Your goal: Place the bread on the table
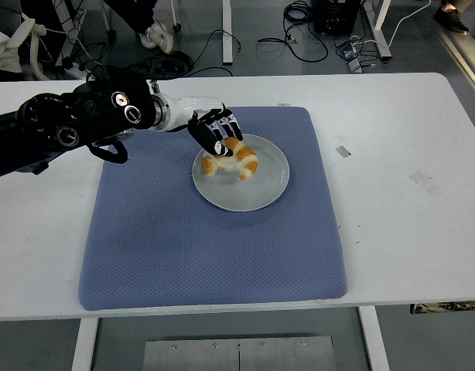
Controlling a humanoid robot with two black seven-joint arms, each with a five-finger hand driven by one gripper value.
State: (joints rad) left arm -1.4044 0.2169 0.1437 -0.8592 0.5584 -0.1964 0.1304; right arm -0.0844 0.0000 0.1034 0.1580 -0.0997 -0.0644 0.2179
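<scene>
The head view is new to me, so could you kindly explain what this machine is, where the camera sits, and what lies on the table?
The camera sits high on a humanoid robot, looking down over a white table. The black arm entering from the left ends in a five-fingered left robot hand, its fingers closed on a croissant-like bread over a grey plate. The plate stands on a blue mat. The right arm is out of view. Cables and furniture legs show on the floor beyond.
</scene>
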